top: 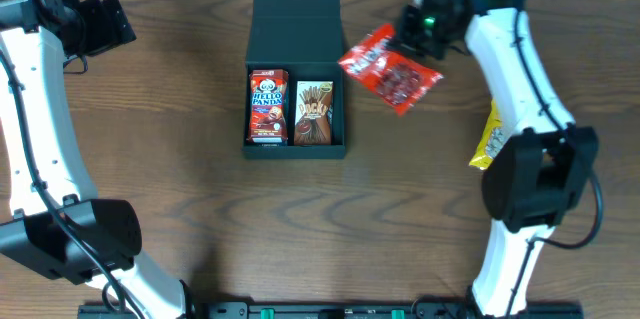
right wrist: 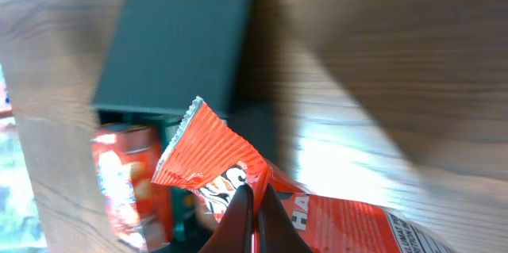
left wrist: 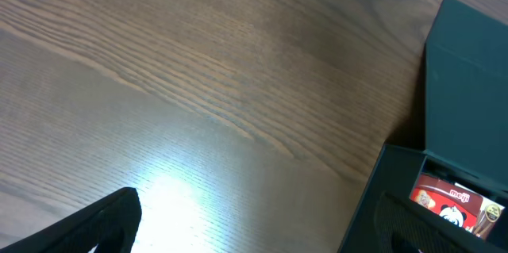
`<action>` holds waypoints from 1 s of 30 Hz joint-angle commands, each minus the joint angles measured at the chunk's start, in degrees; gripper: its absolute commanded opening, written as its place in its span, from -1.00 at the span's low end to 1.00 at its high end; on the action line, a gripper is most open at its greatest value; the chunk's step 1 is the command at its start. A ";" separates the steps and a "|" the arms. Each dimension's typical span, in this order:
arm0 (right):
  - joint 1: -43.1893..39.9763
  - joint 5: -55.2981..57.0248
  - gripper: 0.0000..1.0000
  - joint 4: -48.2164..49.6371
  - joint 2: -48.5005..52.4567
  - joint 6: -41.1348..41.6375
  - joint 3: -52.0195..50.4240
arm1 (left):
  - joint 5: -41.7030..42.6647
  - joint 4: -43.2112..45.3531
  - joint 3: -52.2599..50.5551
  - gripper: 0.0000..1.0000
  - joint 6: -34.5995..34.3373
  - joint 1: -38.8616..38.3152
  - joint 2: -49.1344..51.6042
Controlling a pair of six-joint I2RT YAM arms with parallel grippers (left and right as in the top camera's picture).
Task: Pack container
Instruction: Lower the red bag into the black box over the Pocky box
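— While its lid (top: 296, 25) lies folded back flat, what sits inside the container (top: 296, 152)?

— Two snacks side by side. There is a red box (top: 267, 106) reading "HELLO PANDA" on the left in the overhead view; a brown box (top: 315, 114) stands to its right, its lettering looking like "Pocky". The left wrist view also shows "meiji" in small type on the red one.

— And where is the container itself?

— Near the middle of the wooden surface (top: 170, 149), towards the far edge, between the two arms; black, square, shallow.

— The right end effector (right wrist: 255, 205)?

— Clamped on a red packet (top: 392, 71), pinching the foil near one crimped end. White letters "HA" show and the rest is cut off. The packet's tip meets the container's right rim in the overhead view; whether they touch I cannot tell.

— The left end effector (top: 105, 21)?

— Its fingers (left wrist: 103, 225) are spread wide with only bare wood between them; it is well to the left of the container.

— Anything more?

— A yellow packet (top: 487, 137) by the right arm, partly hidden; its print is too small to read.
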 commanded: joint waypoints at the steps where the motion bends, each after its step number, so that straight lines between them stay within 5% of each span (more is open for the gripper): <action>1: 5.31 4.02 -0.97 -0.44 -2.89 6.43 3.87 | -0.44 0.00 -0.33 0.91 -0.07 0.09 0.46; 18: 18.01 24.41 -0.97 -2.78 -2.84 59.32 4.31 | 0.24 -0.13 -0.33 0.90 -0.09 0.09 0.46; 30: 21.81 24.65 -0.97 -3.28 -1.75 70.01 3.50 | 0.24 -0.13 -0.33 0.91 -0.09 0.09 0.46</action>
